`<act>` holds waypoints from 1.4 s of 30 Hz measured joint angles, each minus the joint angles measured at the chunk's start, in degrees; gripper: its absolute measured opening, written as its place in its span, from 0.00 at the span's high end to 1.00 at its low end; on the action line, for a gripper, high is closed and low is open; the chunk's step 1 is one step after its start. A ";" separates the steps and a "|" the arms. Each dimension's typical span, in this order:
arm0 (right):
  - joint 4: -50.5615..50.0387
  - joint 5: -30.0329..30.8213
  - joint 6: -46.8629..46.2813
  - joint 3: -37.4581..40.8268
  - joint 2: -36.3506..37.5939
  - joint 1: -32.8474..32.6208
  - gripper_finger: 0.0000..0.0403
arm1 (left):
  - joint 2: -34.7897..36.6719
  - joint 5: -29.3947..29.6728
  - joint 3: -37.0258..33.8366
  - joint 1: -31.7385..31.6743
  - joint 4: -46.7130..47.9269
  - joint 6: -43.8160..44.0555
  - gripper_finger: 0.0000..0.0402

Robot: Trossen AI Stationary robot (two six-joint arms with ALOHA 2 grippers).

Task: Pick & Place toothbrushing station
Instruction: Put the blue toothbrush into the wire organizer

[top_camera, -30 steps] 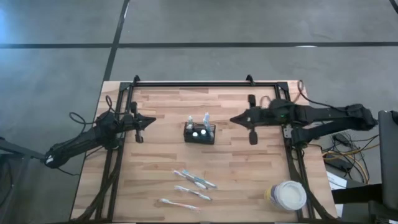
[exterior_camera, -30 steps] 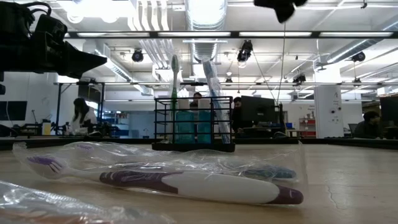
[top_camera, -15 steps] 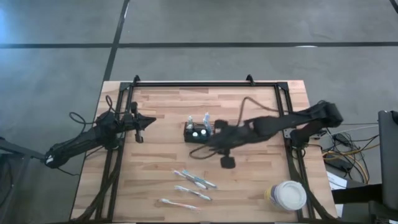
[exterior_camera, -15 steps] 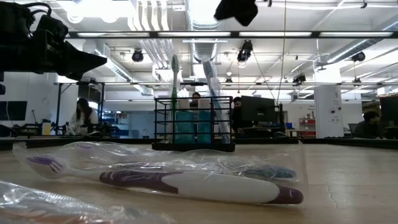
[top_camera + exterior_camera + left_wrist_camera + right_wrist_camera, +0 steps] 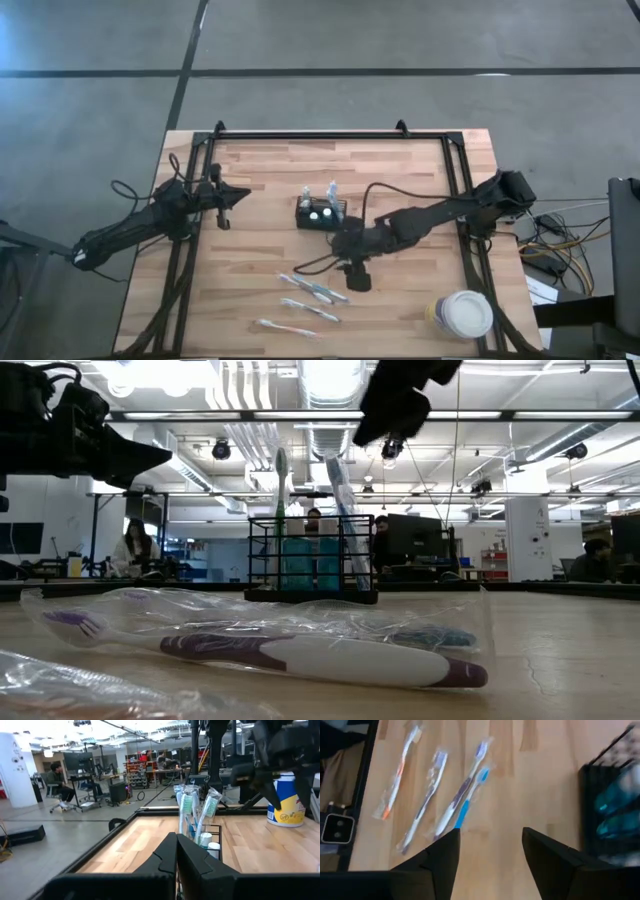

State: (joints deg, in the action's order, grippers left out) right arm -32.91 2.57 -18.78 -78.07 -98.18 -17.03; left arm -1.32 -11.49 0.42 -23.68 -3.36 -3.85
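The right claw (image 5: 347, 262) hangs above the middle of the wooden table (image 5: 250, 270), its two fingers (image 5: 442, 857) spread well apart with bare table showing between them and nothing held. Under and just ahead of it, toward the front edge of the table, lie four wrapped toothbrushes: a blue one (image 5: 468, 800) and a purple-and-white one (image 5: 462, 787) side by side and touching, nearest the claw, then a purple one (image 5: 426, 802), then an orange one (image 5: 397, 775) farthest out, near the black rail of the table frame (image 5: 357, 795). In the low view the purple-and-white toothbrush (image 5: 300, 652) lies flat in its clear wrapper in the foreground.

The toothbrushing station (image 5: 320, 214), a small black open-top caddy, stands upright on the table just beside the right claw, on its far side, toward the back of the table, apart from the fingers. In the right wrist view its dark corner (image 5: 610, 805) shows at the edge, with blue-green things inside. Two packaged toothbrushes (image 5: 340, 520) stand in it, rising above its rim, along with two teal bottles with white caps.

A white tub (image 5: 462, 313) sits at the front right corner, well apart from the right claw.

The left claw (image 5: 236, 196) waits over the left side of the table, its fingers (image 5: 172, 857) pressed together and empty, pointing at the station from well apart.

Beyond the table, a person (image 5: 57, 782) sits at a desk in the room.
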 joint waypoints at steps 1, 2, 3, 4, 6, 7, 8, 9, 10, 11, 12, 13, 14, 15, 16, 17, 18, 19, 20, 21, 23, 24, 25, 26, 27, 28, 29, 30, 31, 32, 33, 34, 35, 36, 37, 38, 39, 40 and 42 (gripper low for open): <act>0.04 -0.02 -1.19 0.55 -0.19 -0.35 0.47 | 0.00 0.05 0.05 -0.02 0.24 0.62 0.98; -0.08 -0.01 -2.39 1.19 -0.33 -0.69 0.46 | 0.00 0.04 0.07 -0.01 0.36 1.19 0.98; -0.03 0.02 -3.59 1.89 -0.58 -1.07 0.46 | 0.00 0.05 0.09 -0.02 0.36 1.87 0.98; 0.39 0.32 -4.68 2.52 -0.98 -1.44 0.46 | 0.00 0.05 0.09 0.00 0.35 2.39 0.98; 0.50 0.88 -7.22 3.82 -1.47 -2.44 0.47 | -0.02 0.05 0.09 -0.02 0.30 3.26 0.98; 0.52 1.35 -8.44 4.36 -1.99 -3.04 0.47 | -0.05 0.07 0.09 -0.02 0.29 3.77 0.98; 1.22 1.97 -9.70 4.61 -2.66 -3.66 0.47 | -0.09 0.07 0.09 -0.02 0.25 4.17 0.98; 2.39 2.43 -10.76 4.88 -3.33 -4.30 0.47 | -0.09 0.07 0.09 -0.02 0.22 4.57 0.98; 2.86 2.92 -11.64 5.03 -4.08 -4.90 0.47 | -0.09 0.07 0.09 0.00 0.16 5.03 0.98; 3.49 3.55 -12.57 5.08 -5.03 -5.46 0.47 | -0.15 0.09 0.09 -0.02 0.16 5.37 0.98; 4.84 3.76 -13.37 4.97 -6.11 -5.96 0.47 | -0.14 0.08 0.09 -0.02 0.16 5.75 0.98; 5.85 3.89 -14.03 4.45 -7.38 -6.45 0.47 | -0.15 0.07 0.09 -0.02 0.16 6.18 0.98; 6.59 3.91 -14.46 3.88 -8.81 -6.93 0.47 | -0.23 0.06 0.09 -0.02 0.12 6.57 0.98; 6.74 3.95 -14.75 3.07 -10.12 -7.38 0.47 | -0.34 0.05 0.09 -0.02 0.12 6.84 0.98; 6.72 4.12 -15.05 2.04 -11.63 -7.88 0.47 | -0.35 0.05 0.09 -0.01 0.11 6.90 0.98; 6.72 4.14 -15.37 0.90 -13.13 -8.22 0.47 | -0.36 0.05 0.09 -0.01 0.10 6.91 0.98; 6.76 4.14 -15.56 -0.18 -14.44 -8.57 0.47 | -0.44 0.04 0.09 -0.02 0.08 6.92 0.98; 6.69 4.15 -15.64 -1.18 -15.81 -8.77 0.47 | -0.46 0.05 0.10 -0.02 0.09 6.93 0.98; 6.49 4.15 -15.77 -2.26 -17.11 -8.97 0.47 | -0.46 0.03 0.12 -0.01 0.07 6.95 0.98; 6.33 4.42 -15.80 -3.37 -18.24 -9.02 0.47 | -0.46 0.03 0.12 -0.02 0.06 7.01 0.98; 4.92 5.13 -15.82 -5.20 -20.23 -9.02 0.47 | -0.46 0.03 0.12 -0.02 0.02 7.03 0.98; 4.24 5.20 -15.81 -6.06 -21.03 -8.98 0.47 | -0.46 0.01 0.12 -0.02 0.04 7.03 0.98; 3.92 5.20 -15.83 -6.69 -21.66 -8.92 0.47 | -0.46 0.00 0.12 -0.02 0.05 7.05 0.98; 3.51 5.29 -15.81 -7.05 -22.10 -8.88 0.47 | -0.47 -0.07 0.12 -0.02 0.05 7.05 0.98; 3.26 5.28 -15.83 -7.33 -22.57 -8.88 0.47 | -0.56 -0.14 0.12 -0.02 0.05 7.03 0.98; 3.18 5.26 -15.81 -7.67 -22.85 -8.86 0.47 | -0.57 -0.17 0.14 -0.01 0.05 6.98 0.98; 3.06 5.16 -15.81 -7.75 -22.98 -8.86 0.47 | -0.57 -0.17 0.14 -0.02 0.05 6.96 0.98; 2.62 5.17 -15.81 -7.72 -22.98 -8.88 0.47 | -0.65 -0.17 0.14 -0.01 0.02 6.95 0.98; 2.60 5.16 -15.96 -7.66 -22.98 -8.88 0.47 | -0.72 -0.18 0.14 -0.02 0.02 6.97 0.98; 2.69 5.16 -16.06 -7.61 -22.96 -8.88 0.47 | -0.70 -0.19 0.14 -0.01 0.07 6.97 0.98; 2.41 5.27 -16.13 -7.51 -22.96 -8.86 0.47 | -0.72 -0.21 0.14 0.00 0.05 6.97 0.98; 1.61 5.38 -16.20 -7.44 -22.96 -8.83 0.47 | -0.78 -0.26 0.14 -0.02 0.02 6.97 0.98; 1.15 5.38 -16.22 -7.29 -22.96 -8.83 0.47 | -0.77 -0.40 0.14 -0.02 0.04 6.97 0.98; 1.33 5.35 -16.22 -7.05 -22.96 -8.82 0.47 | -0.76 -0.45 0.14 -0.01 0.04 6.97 0.98; 1.77 5.23 -16.20 -6.75 -22.96 -8.79 0.47 | -0.76 -0.56 0.14 -0.02 0.02 7.00 0.98; 1.83 5.16 -16.22 -6.54 -22.96 -8.79 0.47 | -0.76 -0.61 0.14 -0.02 0.02 7.01 0.98; 1.81 5.14 -16.22 -6.27 -22.96 -8.81 0.47 | -0.76 -0.63 0.14 -0.02 0.05 7.01 0.98; 1.76 5.14 -16.21 -6.03 -22.96 -8.83 0.47 | -0.76 -0.63 0.14 -0.01 0.02 7.01 0.98; 1.65 5.14 -16.22 -5.78 -22.96 -8.86 0.47 | -0.76 -0.65 0.14 -0.02 0.02 7.03 0.98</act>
State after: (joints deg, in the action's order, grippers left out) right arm -31.27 7.70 -35.00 -83.85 -121.14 -25.89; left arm -2.09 -12.14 0.56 -23.70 -3.33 3.18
